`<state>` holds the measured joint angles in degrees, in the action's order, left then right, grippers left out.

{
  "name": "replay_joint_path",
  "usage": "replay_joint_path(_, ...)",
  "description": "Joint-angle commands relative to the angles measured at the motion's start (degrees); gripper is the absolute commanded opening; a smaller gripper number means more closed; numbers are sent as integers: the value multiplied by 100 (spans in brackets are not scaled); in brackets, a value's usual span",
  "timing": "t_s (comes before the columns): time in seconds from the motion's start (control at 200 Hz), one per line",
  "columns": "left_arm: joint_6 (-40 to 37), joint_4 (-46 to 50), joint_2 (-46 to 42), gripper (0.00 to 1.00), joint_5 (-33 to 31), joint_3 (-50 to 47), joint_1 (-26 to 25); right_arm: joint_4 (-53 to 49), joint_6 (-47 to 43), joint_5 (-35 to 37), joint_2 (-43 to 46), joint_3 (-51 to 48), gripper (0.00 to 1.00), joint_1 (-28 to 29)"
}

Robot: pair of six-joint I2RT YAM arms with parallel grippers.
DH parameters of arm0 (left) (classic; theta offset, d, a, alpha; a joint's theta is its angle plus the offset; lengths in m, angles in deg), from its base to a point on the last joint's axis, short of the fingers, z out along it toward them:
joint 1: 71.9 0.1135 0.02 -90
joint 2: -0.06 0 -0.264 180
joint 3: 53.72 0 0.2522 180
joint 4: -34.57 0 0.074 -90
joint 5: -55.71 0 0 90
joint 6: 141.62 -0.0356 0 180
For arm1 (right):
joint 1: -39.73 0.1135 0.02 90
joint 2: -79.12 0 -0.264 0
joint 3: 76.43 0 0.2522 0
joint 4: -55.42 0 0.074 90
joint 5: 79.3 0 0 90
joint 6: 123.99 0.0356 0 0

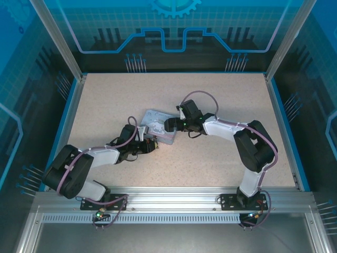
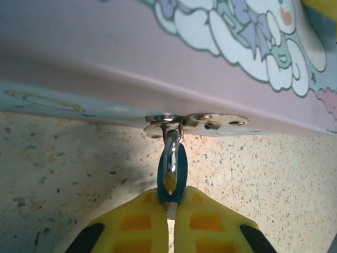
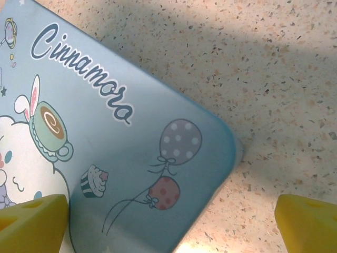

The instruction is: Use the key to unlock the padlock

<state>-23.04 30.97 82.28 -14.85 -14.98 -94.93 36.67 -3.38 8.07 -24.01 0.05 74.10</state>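
Left gripper [image 2: 169,206] pinched shut on padlock [image 2: 171,174] hanging from tin [image 2: 105,47] hasp [image 2: 196,120], right gripper [image 3: 169,224] wide open and empty above tin corner; best hold padlock steady, keyhole clear, while right fetches key.

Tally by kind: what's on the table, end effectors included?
Cartoon-printed tin: 1
Padlock on the tin's hasp: 1
End effectors: 2, left end effector, right end effector
Total: 4
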Motion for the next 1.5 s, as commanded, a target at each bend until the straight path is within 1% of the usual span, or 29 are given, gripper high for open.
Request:
replay_joint_path(0.0, 281, 353, -177, 0, 323, 104, 48, 296, -393, 120, 196, -562, 100, -121)
replay_joint_path(0.05, 460, 360, -209, 0, 358, 154, 47, 624, -531, 85, 422, -777, 100, -141)
replay_joint_path(0.16, 900, 467, -310, 0, 329, 256, 45, 1156, -857, 243, 965, -1198, 100, -189)
replay_joint_path(0.33, 1775, 488, -482, 0, 382, 346, 52, 1988, -1536, 562, 1810, -2256, 100, -120)
replay_joint_path(0.44, 2284, 752, -535, 0, 368, 476, 51, 2668, -2112, 1135, 2181, -2859, 100, 308)
replay_joint_path(0.545, 2642, 925, -540, 0, 392, 607, 49, 3274, -2719, 1776, 2327, -3290, 95, 934)
replay_joint_path(0.595, 2781, 956, -527, 0, 425, 660, 51, 3498, -2945, 2116, 2326, -3384, 92, 1252)
replay_joint_path(0.76, 3085, 1016, -463, 0, 547, 831, 46, 4080, -3635, 2800, 2126, -3487, 81, 2034)
replay_joint_path(0.845, 3192, 1016, -416, 0, 635, 914, 45, 4247, -4092, 3134, 1942, -3422, 76, 2361)
replay_joint_path(0.905, 3257, 1011, -405, 0, 694, 963, 47, 4341, -4394, 3273, 1794, -3357, 75, 2513)
replay_joint_path(1.061, 3266, 1097, -438, 0, 740, 1042, 47, 4514, -4980, 3364, 1419, -3182, 73, 2581)
replay_joint_path(1.206, 3295, 1087, -522, 0, 727, 1032, 56, 4499, -5363, 3293, 1294, -2969, 72, 2583)
replay_joint_path(1.491, 3336, 1060, -564, 0, 754, 1018, 59, 4525, -5676, 3190, 1028, -2684, 68, 2627)
